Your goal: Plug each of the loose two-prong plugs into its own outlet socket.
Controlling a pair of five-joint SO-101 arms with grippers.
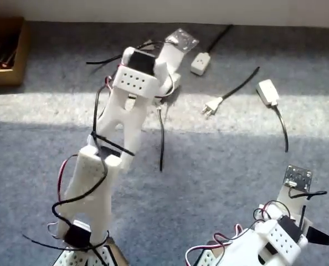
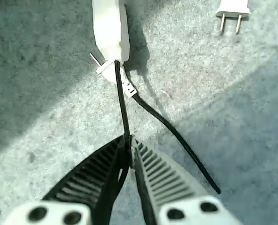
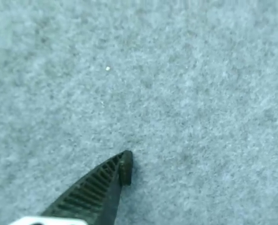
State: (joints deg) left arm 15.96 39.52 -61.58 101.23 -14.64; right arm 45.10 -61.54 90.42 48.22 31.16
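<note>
I take this for a small robotics lab or hobby workshop — the white plastic robot arms (image 1: pixel 126 111) carry bare red and black wiring (image 1: pixel 61 180) looped along their outsides. They stand on a grey felt-covered tabletop (image 1: pixel 220 183), and a shallow brown wooden box (image 1: pixel 9 55) of odds and ends sits at its edge.
</note>
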